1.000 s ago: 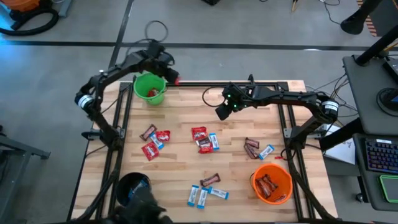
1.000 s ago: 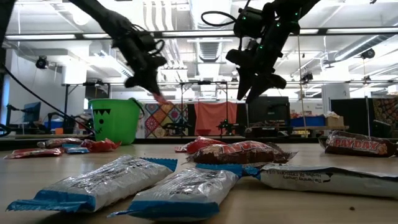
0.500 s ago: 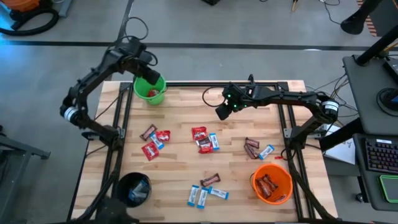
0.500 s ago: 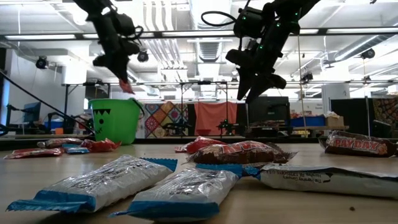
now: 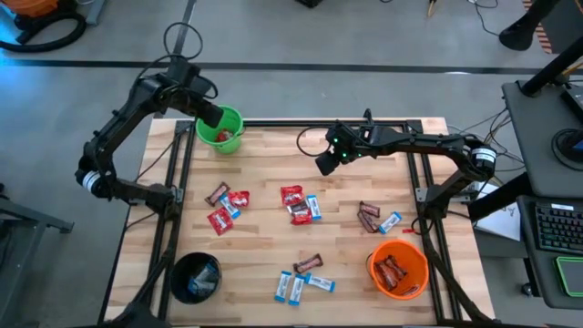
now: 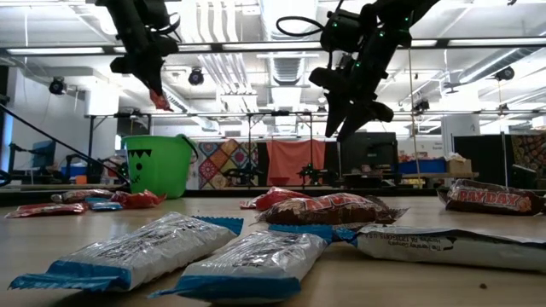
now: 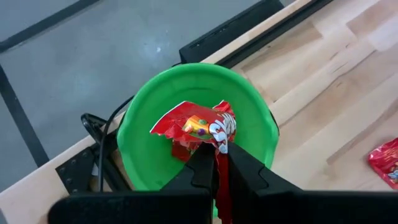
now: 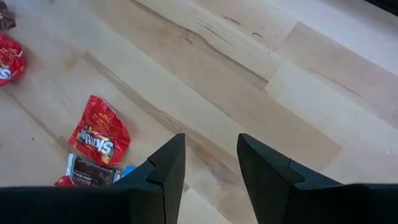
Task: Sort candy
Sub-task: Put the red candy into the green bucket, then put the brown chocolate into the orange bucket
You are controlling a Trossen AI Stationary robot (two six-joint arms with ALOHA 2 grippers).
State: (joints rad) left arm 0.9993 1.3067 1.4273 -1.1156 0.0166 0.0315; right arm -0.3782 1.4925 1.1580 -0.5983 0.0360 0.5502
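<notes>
My left gripper [image 5: 211, 116] hangs over the green bucket [image 5: 221, 130] at the table's far left, shut on a red candy packet [image 7: 199, 127]. The low view shows that packet [image 6: 159, 101] above the bucket [image 6: 159, 164]. More red candy [image 7: 179, 150] lies inside the bucket. My right gripper [image 5: 324, 164] stands open above bare wood at the far middle, nothing between its fingers [image 8: 168, 165]. Loose candy lies flat on the table: red packets [image 5: 219, 220], blue-and-white packets [image 5: 291, 287] and brown bars [image 5: 308, 264]. My left gripper pinches the red packet's near end [image 7: 219, 149] between its two fingers, with a strip of wrapper running back between them. The fingers slant down from above. The packet sticks out beyond the fingertips, lifted clear over the green bucket's opening.
An orange bucket [image 5: 398, 268] with brown bars stands at the near right, a black bucket [image 5: 195, 277] at the near left. Candy clusters lie at the left [image 5: 228, 199], middle [image 5: 299, 204], right [image 5: 375, 217] and near middle. Bare wood lies under the right gripper.
My left gripper has carried the red packet up and toward the table's left edge, from beside the green bucket's right rim to above the bucket. It has stayed shut on the packet.
</notes>
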